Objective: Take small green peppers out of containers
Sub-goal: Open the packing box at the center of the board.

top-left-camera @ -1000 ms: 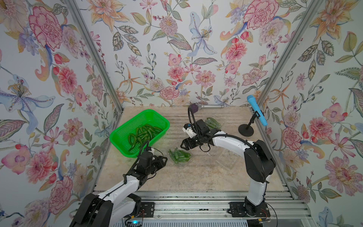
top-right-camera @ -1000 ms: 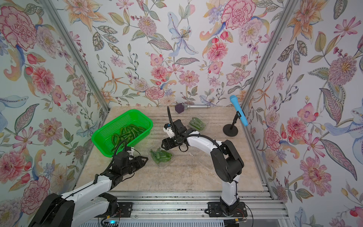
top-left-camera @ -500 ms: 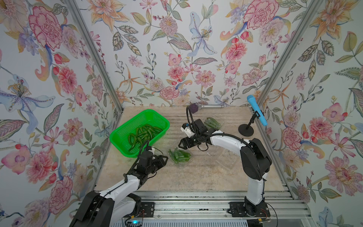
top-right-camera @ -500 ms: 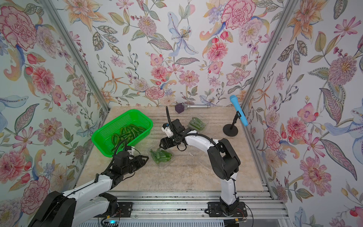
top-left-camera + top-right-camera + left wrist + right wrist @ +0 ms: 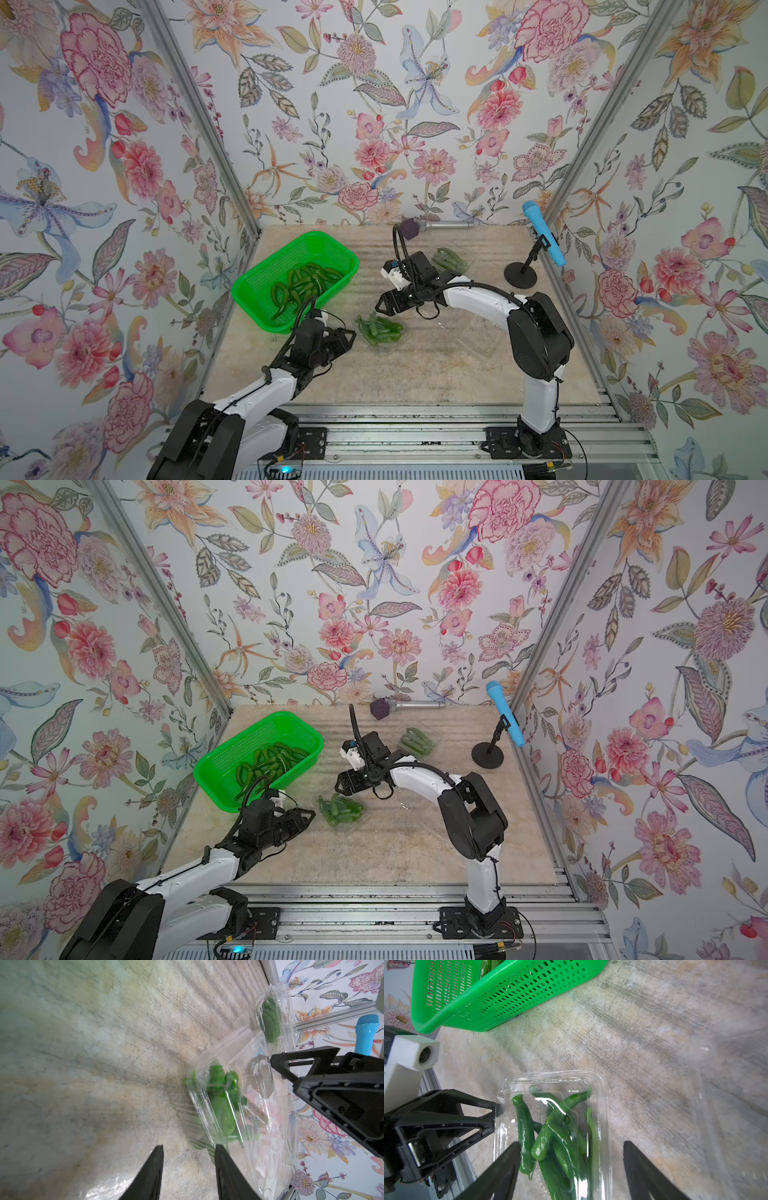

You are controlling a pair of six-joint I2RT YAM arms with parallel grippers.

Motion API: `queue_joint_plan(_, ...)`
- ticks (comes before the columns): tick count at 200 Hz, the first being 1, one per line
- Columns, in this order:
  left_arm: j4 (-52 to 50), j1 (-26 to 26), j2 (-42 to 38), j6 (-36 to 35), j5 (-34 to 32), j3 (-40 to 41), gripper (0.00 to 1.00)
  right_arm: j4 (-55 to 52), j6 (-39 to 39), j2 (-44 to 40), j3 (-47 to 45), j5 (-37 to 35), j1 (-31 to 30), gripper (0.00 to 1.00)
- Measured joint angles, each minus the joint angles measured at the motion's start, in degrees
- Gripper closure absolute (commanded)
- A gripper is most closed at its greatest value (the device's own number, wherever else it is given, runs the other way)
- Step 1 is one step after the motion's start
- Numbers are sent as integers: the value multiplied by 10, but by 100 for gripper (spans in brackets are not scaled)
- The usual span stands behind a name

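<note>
Left fingers (image 5: 225, 1169) half parted, empty, at the rim of a small clear thin-plastic clamshell box (image 5: 381, 332) on the surface beside a bright green perforated basket (image 5: 270, 266), filled with slim glossy dark-green chili peppers (image 5: 544, 1138). Right fingers (image 5: 503, 1167) spread wide above it, empty. Probably light, flimsy, slick: best pinched at the lid's lip.

Green perforated basket (image 5: 257, 286) at the table's (image 5: 415, 374) left rear; blue microphone (image 5: 541, 232) on black stand (image 5: 520, 276), right; silver microphone (image 5: 449, 225) along floral back wall (image 5: 374, 104).
</note>
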State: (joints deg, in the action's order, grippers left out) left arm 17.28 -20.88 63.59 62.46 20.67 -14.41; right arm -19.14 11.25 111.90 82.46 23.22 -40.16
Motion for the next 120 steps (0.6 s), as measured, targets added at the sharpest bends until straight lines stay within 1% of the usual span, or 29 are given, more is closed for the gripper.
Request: queue_joint_plan(120, 32, 0, 31, 6, 2, 0, 56, 6, 2, 11, 0, 4, -3, 21)
